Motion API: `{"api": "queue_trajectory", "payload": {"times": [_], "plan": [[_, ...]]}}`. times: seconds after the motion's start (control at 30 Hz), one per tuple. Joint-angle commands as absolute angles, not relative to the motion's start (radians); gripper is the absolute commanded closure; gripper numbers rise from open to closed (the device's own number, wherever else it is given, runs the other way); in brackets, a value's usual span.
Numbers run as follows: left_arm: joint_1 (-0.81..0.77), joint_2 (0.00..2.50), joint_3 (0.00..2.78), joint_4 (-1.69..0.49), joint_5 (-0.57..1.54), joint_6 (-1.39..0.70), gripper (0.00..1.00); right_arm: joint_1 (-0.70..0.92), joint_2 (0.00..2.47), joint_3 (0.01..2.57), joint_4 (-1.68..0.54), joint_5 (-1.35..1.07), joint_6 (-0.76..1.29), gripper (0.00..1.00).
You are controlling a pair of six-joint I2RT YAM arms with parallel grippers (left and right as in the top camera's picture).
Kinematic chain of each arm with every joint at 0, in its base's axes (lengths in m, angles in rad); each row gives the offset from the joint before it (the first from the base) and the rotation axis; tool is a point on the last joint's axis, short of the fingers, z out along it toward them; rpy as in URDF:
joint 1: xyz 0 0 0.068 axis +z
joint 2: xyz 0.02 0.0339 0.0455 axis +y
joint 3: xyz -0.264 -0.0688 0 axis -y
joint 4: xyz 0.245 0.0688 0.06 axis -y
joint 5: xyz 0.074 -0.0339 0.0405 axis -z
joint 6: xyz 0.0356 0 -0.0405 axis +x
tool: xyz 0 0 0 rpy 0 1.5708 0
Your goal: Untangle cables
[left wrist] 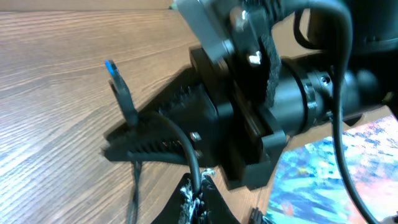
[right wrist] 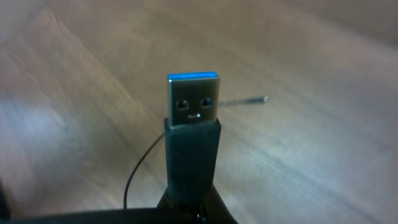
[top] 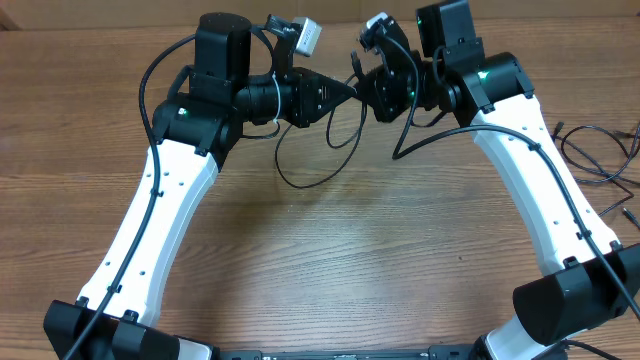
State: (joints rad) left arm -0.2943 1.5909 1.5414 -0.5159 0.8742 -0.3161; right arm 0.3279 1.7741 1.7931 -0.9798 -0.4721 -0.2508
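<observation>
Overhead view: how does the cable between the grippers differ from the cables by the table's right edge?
The cable between the grippers is gripped by the left gripper and the right gripper; the cables by the right edge lie loose on the table, untouched. The held cable shows one loop; the edge cables, several crossing strands. All are thin and black.

Two arms: left arm [top: 170, 200], right arm [top: 535, 175]. One desk [top: 330, 260]. One blue-tipped plug [right wrist: 193, 102]. One looped cable [top: 303, 186] in the middle, more cables [top: 600, 178] at the side.
</observation>
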Motion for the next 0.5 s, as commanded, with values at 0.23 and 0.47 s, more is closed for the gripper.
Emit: {"api": "queue_trajectory", "payload": {"times": [0.23, 0.47], "plan": [[-0.294, 1.594, 1.541, -0.570, 0.295, -0.319, 0.96, 0.306, 1.773, 1.795, -1.235, -0.474, -0.279, 0.96], [-0.294, 1.595, 1.541, -0.595, 0.146, -0.322, 0.96, 0.305, 1.750, 1.795, -1.349, -0.588, -0.461, 0.96]]}}
